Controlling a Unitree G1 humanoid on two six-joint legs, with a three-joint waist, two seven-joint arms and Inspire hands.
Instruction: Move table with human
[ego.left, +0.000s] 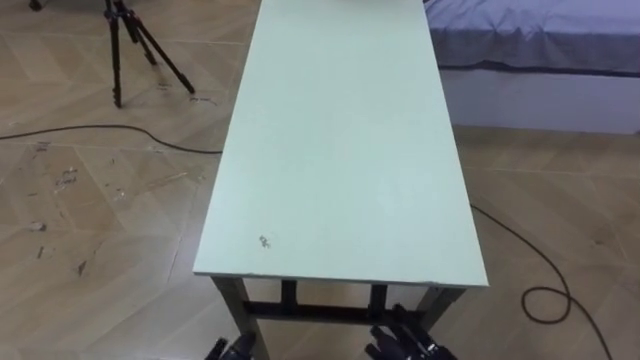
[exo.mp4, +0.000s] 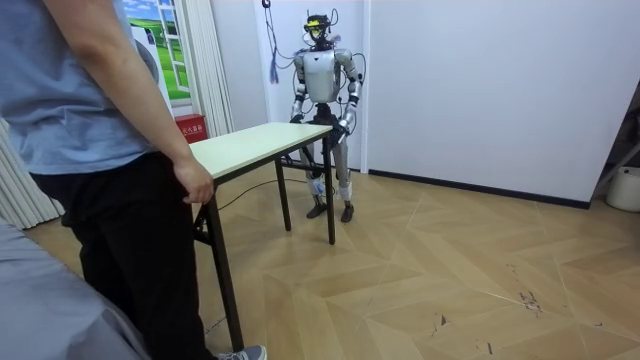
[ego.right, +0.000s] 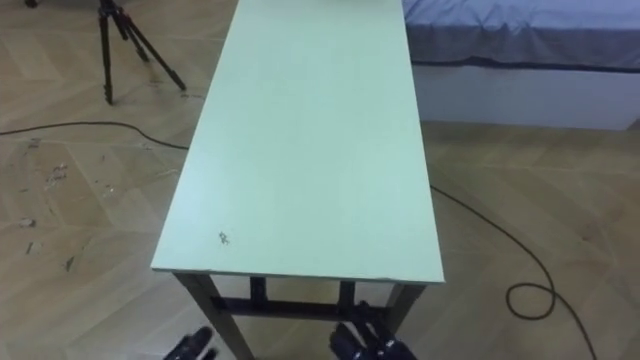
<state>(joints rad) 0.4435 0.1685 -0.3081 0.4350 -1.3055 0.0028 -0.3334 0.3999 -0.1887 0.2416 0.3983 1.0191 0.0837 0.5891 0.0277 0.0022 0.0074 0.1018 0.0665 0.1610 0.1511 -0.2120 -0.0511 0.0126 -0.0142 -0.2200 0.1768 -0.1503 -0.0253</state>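
Observation:
A long pale green table (ego.left: 340, 150) on dark legs stretches away from me. Its near end is just in front of me. My left hand (ego.left: 232, 350) shows low down beside the near left leg, below the tabletop. My right hand (ego.left: 408, 340) hangs below the near right corner with loose fingers, holding nothing. In the room view I stand at the table's (exo.mp4: 260, 140) far end. A person (exo.mp4: 110, 170) stands at the near end with a hand (exo.mp4: 196, 184) gripping the table's edge.
A black tripod (ego.left: 135, 45) stands on the wooden floor to the left of the table. A bed with a grey cover (ego.left: 540, 40) lies at the far right. Dark cables (ego.left: 545, 285) run over the floor on both sides.

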